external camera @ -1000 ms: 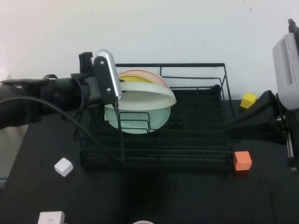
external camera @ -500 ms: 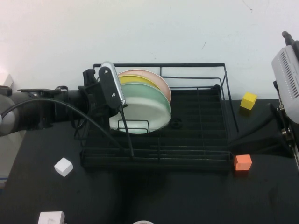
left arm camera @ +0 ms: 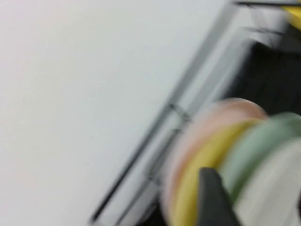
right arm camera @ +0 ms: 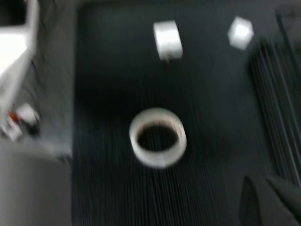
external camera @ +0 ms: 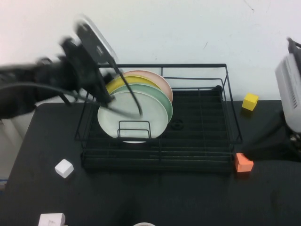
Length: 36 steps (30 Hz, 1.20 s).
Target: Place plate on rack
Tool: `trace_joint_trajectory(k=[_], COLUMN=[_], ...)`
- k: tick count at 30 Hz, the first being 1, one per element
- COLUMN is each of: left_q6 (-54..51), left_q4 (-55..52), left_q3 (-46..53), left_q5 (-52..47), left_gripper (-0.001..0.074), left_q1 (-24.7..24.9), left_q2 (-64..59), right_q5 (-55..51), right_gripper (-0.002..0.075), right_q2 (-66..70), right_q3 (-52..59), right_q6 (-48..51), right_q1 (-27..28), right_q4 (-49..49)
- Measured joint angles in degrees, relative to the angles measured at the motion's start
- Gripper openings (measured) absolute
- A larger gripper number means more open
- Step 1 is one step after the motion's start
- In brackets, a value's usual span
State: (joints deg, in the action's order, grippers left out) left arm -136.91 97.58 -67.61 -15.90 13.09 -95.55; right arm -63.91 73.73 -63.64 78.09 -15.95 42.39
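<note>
Rack [external camera: 188, 155]: black wire, on the dark table, holding four plates upright in its left half.
Plates, front to back: the plate [external camera: 133, 117], white, at the front; then mint green plate [external camera: 162, 96], yellow plate [external camera: 123, 81], pink plate [external camera: 160, 80].
Left gripper [external camera: 104, 96]: blurred, up by the rack's left rear corner, just above the plate's upper left rim; can't tell how its fingers stand or whether they touch.
Right gripper [right arm camera: 265, 200]: high above the right table edge, well apart from the rack; fingers shut, holding nothing.
</note>
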Motion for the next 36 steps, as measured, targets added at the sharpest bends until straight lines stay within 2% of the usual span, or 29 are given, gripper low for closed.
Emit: trace_joint_trajectory(k=[2, 5, 8, 14, 21, 26, 30, 36], left_q6=[7.19, 19.60, 30.75, 40.98, 43.91, 44.58, 44.68, 42.52], left_q4=[0.10, 0.51, 1.36, 1.97, 2.05, 2.05, 1.72, 1.13], left_q3=[0.00, 0.00, 1.03, 11.92, 29.63, 41.68, 47.66, 51.77], left_q5=[5.29, 14.05, 21.81, 23.27, 21.29, 13.85, 6.47, 0.67], left_gripper=[0.0235, 0.0088, 0.0026, 0.0002, 0.0000, -0.0001, -0.0001, -0.0001], left_q1=[0.00, 0.00, 0.00, 0.00, 0.00, 0.00, 0.00, 0.00], left_q2=[4.16, 10.25, 16.65, 32.25, 49.26, 58.34, 63.05, 64.49], right_q5=[0.23, 0.23, 1.40, 10.04, 17.30, 22.84, 25.55, 27.86], right_gripper=[-0.0002, -0.0002, -0.0002, -0.0002, -0.0002, -0.0002, -0.0002, -0.0002], right_q2=[-0.80, -1.55, -3.08, -11.46, -28.12, -40.64, -49.17, -56.79], right_q3=[0.00, 0.00, 0.26, 5.49, 17.67, 30.46, 39.64, 43.51], right_q6=[-5.68, -20.52, -31.53, -36.31, -36.66, -37.81, -37.86, -37.86], right_q1=[0.00, 0.00, 0.03, 0.03, 0.03, 0.03, 0.03, 0.03], right_q4=[-7.88, -23.87, -35.96, -37.91, -36.65, -33.38, -30.74, -28.80])
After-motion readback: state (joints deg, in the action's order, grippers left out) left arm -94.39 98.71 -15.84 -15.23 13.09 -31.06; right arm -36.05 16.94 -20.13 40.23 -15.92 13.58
